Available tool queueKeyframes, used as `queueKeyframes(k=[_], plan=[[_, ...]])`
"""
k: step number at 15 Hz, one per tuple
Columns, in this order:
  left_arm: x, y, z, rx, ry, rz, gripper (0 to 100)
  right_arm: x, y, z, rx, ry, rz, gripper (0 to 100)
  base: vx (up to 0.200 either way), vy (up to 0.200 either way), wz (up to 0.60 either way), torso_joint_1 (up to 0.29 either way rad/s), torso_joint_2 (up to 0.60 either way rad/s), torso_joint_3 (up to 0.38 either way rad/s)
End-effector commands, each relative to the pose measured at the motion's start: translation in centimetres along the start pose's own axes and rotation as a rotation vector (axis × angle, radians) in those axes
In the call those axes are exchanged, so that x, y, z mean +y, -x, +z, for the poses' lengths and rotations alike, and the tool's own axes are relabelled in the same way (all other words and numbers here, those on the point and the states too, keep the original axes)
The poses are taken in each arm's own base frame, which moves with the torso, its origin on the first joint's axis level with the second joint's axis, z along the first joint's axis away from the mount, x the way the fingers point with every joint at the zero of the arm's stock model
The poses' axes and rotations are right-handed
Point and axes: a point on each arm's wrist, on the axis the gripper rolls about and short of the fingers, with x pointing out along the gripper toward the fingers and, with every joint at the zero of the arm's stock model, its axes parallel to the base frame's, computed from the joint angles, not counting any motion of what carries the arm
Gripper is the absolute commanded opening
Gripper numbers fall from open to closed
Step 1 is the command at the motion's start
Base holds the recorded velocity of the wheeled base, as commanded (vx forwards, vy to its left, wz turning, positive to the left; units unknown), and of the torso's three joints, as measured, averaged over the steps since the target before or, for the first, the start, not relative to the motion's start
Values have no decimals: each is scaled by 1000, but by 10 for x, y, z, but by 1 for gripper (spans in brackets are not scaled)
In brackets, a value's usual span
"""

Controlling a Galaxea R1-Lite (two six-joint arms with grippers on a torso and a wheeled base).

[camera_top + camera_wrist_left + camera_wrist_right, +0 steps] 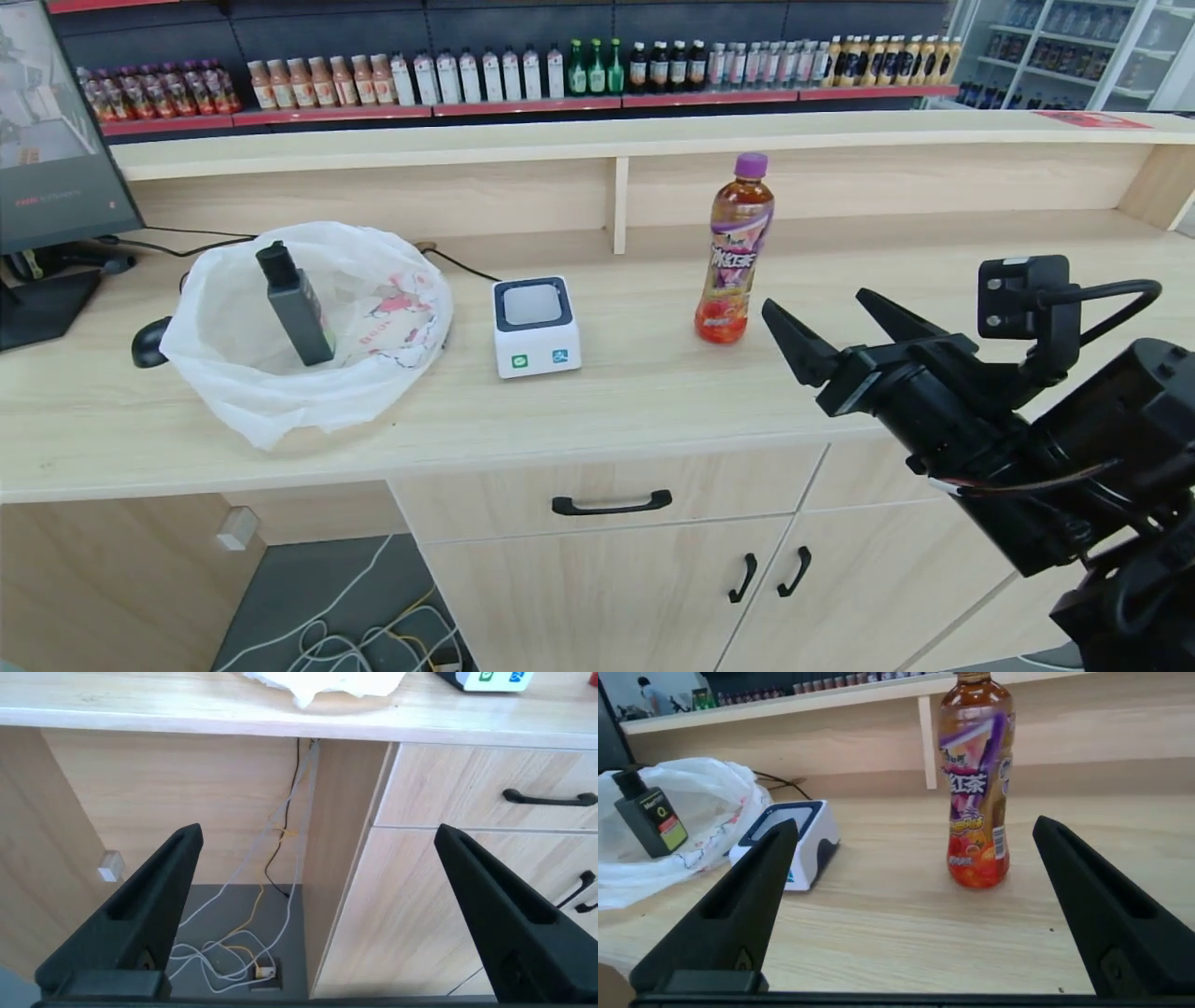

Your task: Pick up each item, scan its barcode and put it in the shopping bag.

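Right of the scanner (535,325) on the counter (635,401), nearer the back ledge: tea bottle (735,250) upright, untouched. Near the front edge, right gripper (813,301) spread wide, empty, facing it. Left gripper (318,831) likewise spread, low before the cabinet fronts. At the left end, shopping bag (308,373) with a dark bottle (294,303) inside. Likely risks: toppling the tall bottle with one finger on a skewed approach; slipping off its round body if pinched too high.

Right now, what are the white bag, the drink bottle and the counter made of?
Shopping bag: thin plastic film, probably; it crumples and lets light through. Bottle: clear glossy plastic, it seems; the amber drink shows through. Counter: matte pale wood grain, perhaps laminate rather than solid wood.
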Motion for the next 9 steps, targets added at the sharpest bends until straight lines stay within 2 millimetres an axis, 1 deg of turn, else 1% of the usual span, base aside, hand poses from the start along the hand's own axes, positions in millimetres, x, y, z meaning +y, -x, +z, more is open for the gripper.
queueKeyframes(k=[1, 2, 3, 4, 6, 8, 9], plan=[[0, 0, 0, 0, 1, 1, 100, -7, -5, -1, -7, 10, -20, 100, 0, 0, 0, 0, 0, 0], [0, 0, 0, 0, 1, 1, 100, -7, -13, 3, -34, 13, 13, 100, 0, 0, 0, 0, 0, 0], [0, 0, 0, 0, -1, 1, 100, -12, -23, 1, -46, 29, 21, 100, 0, 0, 0, 0, 0, 0], [0, 0, 0, 0, -1, 1, 100, -16, -29, 0, -54, 41, 16, 100, 0, 0, 0, 0, 0, 0], [0, 0, 0, 0, -1, 1, 100, -28, -47, -5, 14, 61, -23, 100, 0, 0, 0, 0, 0, 0], [0, 0, 0, 0, -1, 1, 100, -28, -60, -9, 34, 63, -25, 100, 0, 0, 0, 0, 0, 0], [0, 0, 0, 0, -1, 1, 100, -29, -73, -13, 38, 64, -28, 100, 0, 0, 0, 0, 0, 0]])
